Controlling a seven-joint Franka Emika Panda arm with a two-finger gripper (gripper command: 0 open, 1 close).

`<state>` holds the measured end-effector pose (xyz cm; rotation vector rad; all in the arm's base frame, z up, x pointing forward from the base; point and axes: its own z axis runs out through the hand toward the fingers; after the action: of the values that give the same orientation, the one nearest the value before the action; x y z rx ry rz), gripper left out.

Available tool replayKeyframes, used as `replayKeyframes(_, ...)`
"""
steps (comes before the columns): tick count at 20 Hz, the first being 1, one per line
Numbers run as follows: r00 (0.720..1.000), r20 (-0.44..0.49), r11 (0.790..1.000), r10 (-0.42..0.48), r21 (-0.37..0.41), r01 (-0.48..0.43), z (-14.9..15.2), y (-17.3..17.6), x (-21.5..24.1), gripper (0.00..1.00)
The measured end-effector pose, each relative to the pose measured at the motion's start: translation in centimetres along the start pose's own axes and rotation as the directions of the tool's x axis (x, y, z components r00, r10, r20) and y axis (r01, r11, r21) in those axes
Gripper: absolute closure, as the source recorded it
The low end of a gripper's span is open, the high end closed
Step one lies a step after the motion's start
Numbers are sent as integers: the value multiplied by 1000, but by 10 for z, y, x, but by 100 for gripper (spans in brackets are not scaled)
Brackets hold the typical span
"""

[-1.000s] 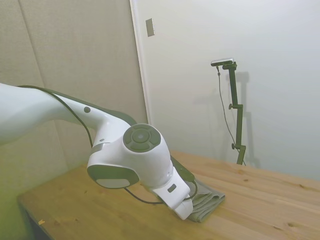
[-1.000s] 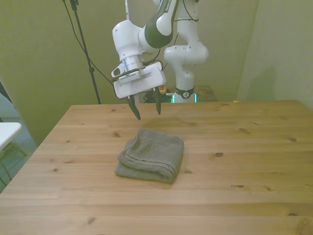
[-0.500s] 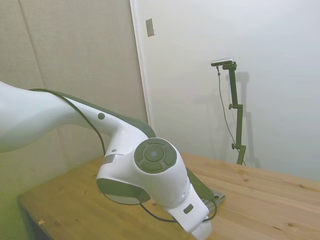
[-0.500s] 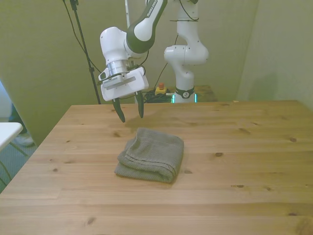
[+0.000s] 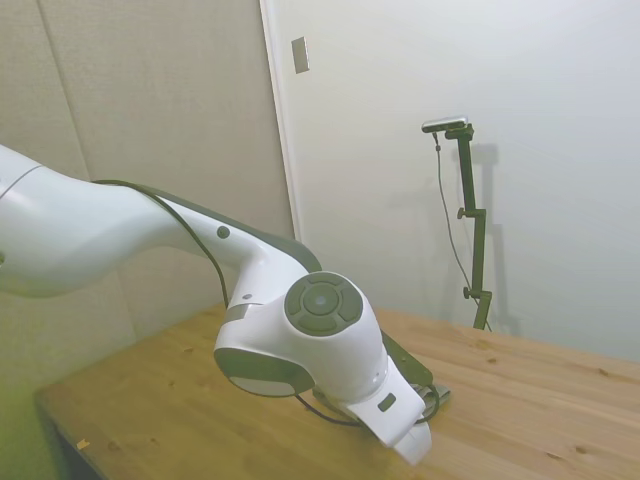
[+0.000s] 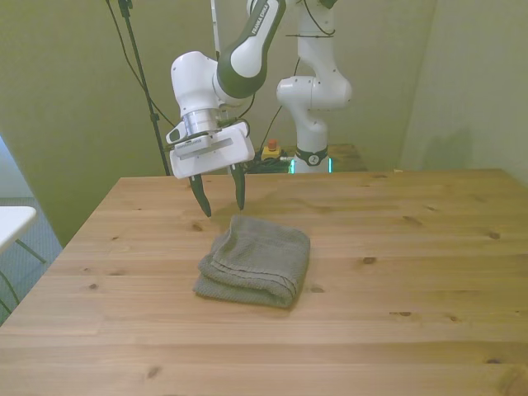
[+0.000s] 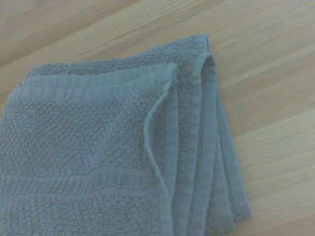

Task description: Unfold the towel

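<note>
Towel (image 6: 257, 268) still folded (several layers, stacked hems showing in wrist view) on worktop (image 6: 412, 330). Gripper (image 6: 221, 195) hovers above its far edge, jaws spread wide, empty.

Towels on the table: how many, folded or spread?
1. The towel lies folded near the table's middle, just in front of the open hand. The side view mostly hides it.

towel (image 6: 256, 262): matt grey-brown terry cloth, nubbly weave, flat-woven hem bands. table (image 6: 412, 272): smooth knotty pine wood, low sheen. arm (image 6: 247, 41): glossy white plastic shell.
</note>
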<state>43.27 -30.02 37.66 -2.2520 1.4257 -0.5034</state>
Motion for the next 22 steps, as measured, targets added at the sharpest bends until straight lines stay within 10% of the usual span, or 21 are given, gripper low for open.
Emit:
replayKeyframes(9,999,0,999,-32,-22,32,35,-17,-22,0)
replayKeyframes(10,999,-6,999,-35,-25,35,37,-18,-23,100)
replayKeyframes(22,999,-19,999,-50,-23,50,47,-31,-28,100)
